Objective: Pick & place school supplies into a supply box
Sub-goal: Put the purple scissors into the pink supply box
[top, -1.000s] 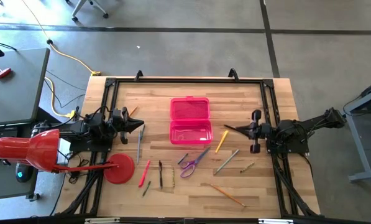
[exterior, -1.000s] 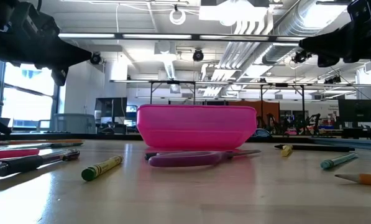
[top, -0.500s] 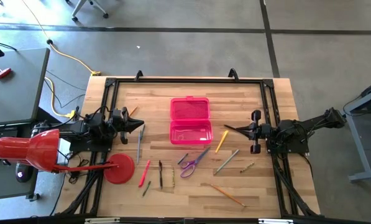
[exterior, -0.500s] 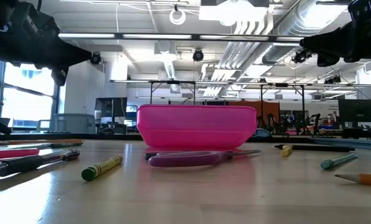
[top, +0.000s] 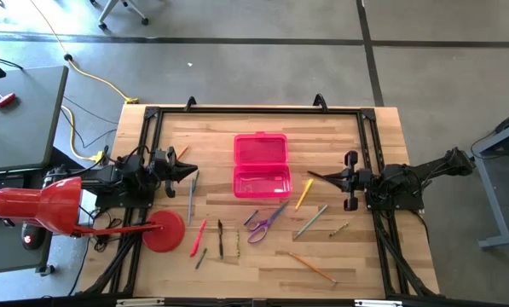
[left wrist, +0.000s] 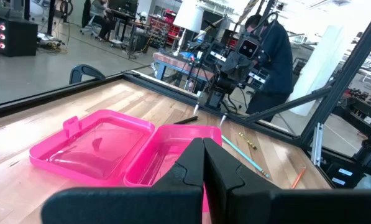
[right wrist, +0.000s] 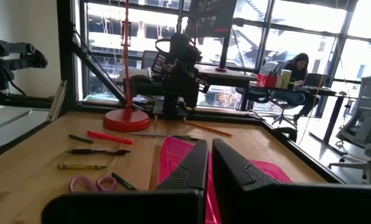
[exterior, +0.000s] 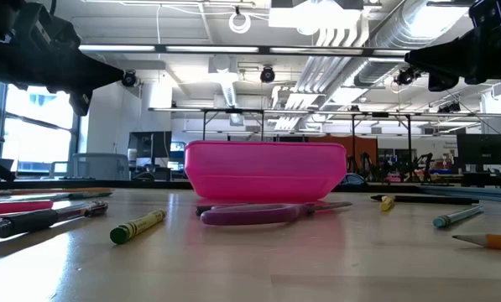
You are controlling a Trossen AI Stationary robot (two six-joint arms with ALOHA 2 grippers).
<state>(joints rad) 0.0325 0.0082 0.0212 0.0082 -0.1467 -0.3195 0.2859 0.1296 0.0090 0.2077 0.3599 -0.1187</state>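
My right gripper hangs over the right side of the table, fingers pressed together with nothing between them, tips aimed inward at the supply box. My left gripper mirrors it on the far side, likewise pinched closed and empty, pointing back across at the same pink case. The box sits between the two of us, lid swung open toward the far edge, tray ready on the near half. Now, what's closest? For my right hand it's the black pencil, lying right by my fingertips, its long axis slanting diagonally, upper end tilted away from me. I'd judge that one mine: I'd have to turn the wrist so the fingers straddle it across the shaft rather than along it. For my left hand, the grey pen runs almost straight front to back right below the fingertips, so that's the natural pick on that side. The purple scissors lie in front of the box, roughly midway, slightly nearer my right. Nothing is in the tray yet that I can make out.
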